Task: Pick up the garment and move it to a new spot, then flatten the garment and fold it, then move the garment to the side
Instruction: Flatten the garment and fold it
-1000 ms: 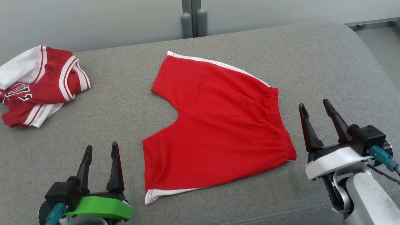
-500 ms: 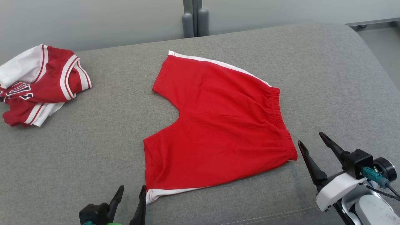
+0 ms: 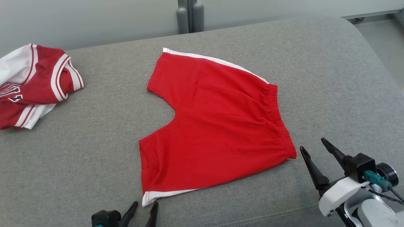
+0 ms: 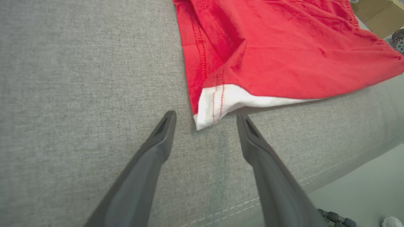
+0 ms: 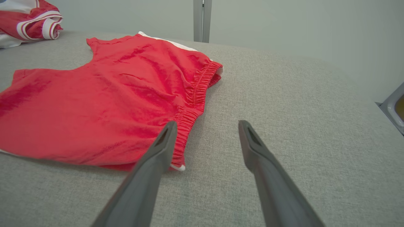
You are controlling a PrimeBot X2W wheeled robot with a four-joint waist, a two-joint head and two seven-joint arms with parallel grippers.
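A: Left gripper point(image 3: 145, 205) status?
B: Fingers spread, holding nothing; tips flank the white hem corner of the red shorts point(image 3: 214, 126).
A: Right gripper point(image 3: 312, 144)?
B: Fingers apart, empty, just beside the elastic waistband.
A: Garment position?
B: Spread flat at the middle of the grey cushion point(image 3: 94, 135). A crumpled red-and-white jersey point(image 3: 31, 82) lies well apart, at the far left.

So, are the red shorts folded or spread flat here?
Spread flat, not folded: the red shorts show both legs and the waistband on the grey cushion. The left tool and right tool are open, holding nothing.
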